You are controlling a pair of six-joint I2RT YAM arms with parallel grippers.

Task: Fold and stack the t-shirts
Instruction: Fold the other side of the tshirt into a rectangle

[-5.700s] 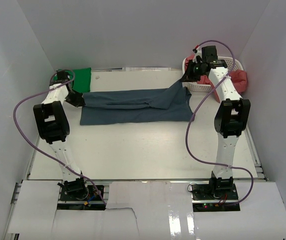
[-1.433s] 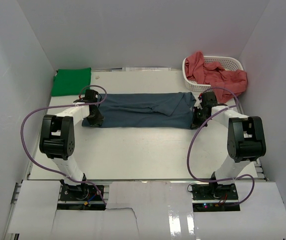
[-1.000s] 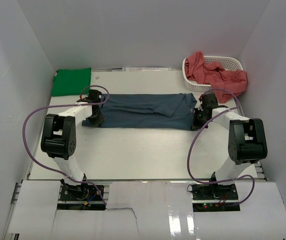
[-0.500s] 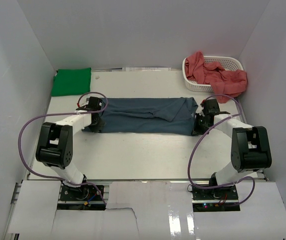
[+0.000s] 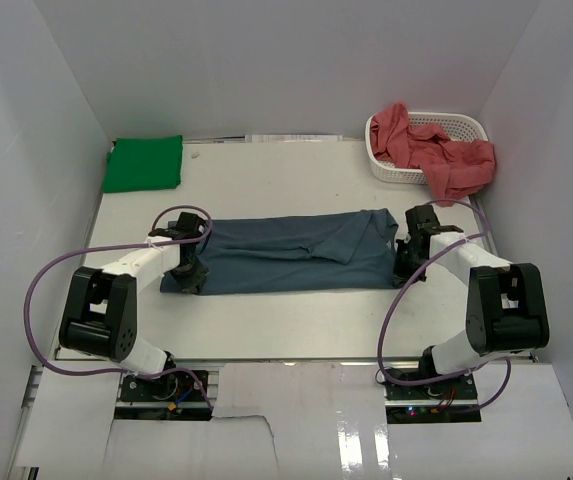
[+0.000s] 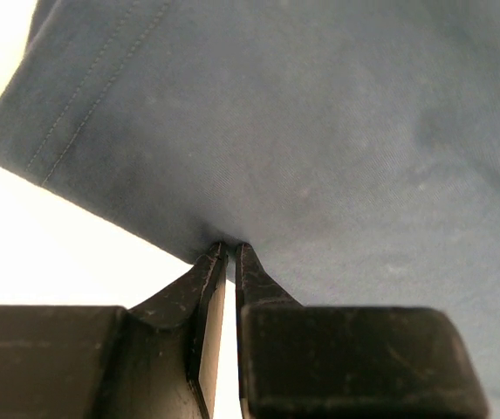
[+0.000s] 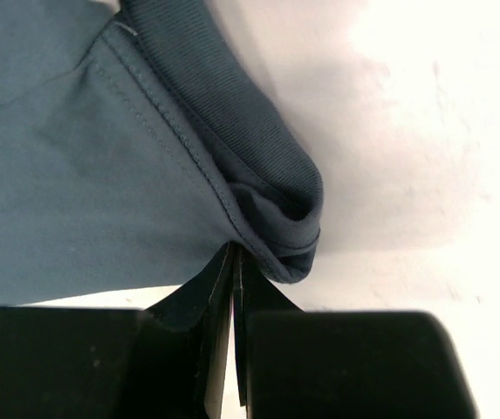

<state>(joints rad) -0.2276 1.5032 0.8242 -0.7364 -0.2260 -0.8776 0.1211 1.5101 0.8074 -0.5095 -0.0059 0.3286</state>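
The slate blue t-shirt (image 5: 286,253) lies folded into a long strip across the middle of the table. My left gripper (image 5: 190,270) is shut on its left end, pinching the cloth edge (image 6: 229,246). My right gripper (image 5: 403,262) is shut on its right end beside the ribbed collar (image 7: 271,196). The folded bright green t-shirt (image 5: 144,163) lies at the back left. A salmon red t-shirt spills out of the white basket.
The white perforated basket (image 5: 471,127) stands at the back right corner. White walls enclose the table on three sides. Purple cables loop from both arms over the table's left and right sides.
Both grippers have pulled the blue t-shirt toward the near edge of the table, keeping hold of its two ends. Before that, the right gripper brought the sleeve end down from near the basket.
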